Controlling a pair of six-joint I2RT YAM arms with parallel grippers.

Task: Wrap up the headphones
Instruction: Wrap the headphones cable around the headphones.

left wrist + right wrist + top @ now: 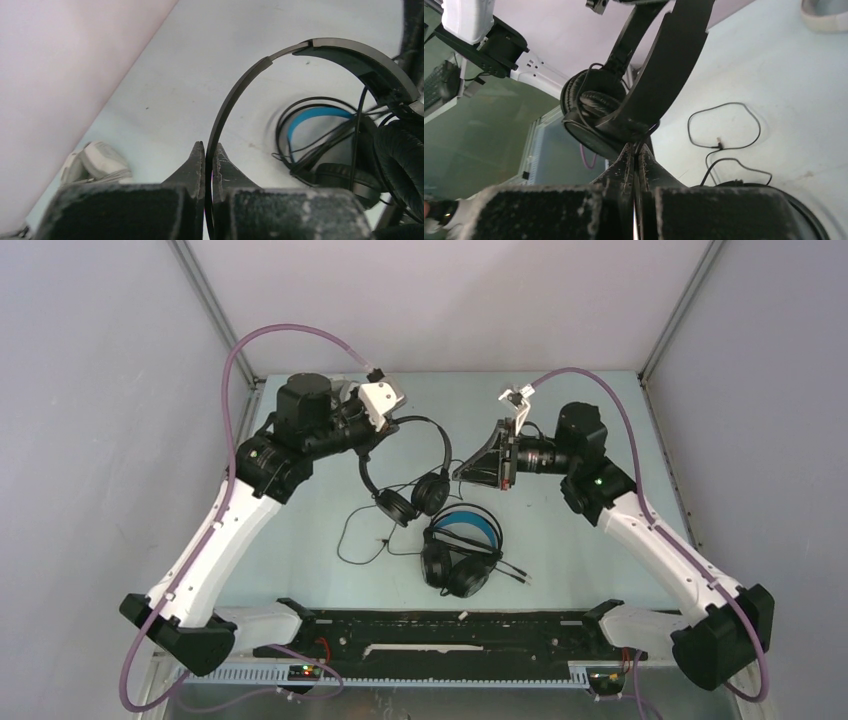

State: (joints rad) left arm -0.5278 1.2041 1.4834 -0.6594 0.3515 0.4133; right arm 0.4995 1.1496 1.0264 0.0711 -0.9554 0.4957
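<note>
A pale blue-green table (560, 570) sits between three plain grey walls (440, 300) — back, left and right. Thin metal posts (207, 300) run up the two back corners. The light is soft and even.

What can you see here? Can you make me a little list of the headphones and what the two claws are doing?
thin pair: band pinched by left gripper
left gripper: shut on thin pair
right gripper: shut, tips at thin pair's band
blue pair: lying on table, untouched
white pair: beside left gripper, partly seen
cord: loose on table
</note>
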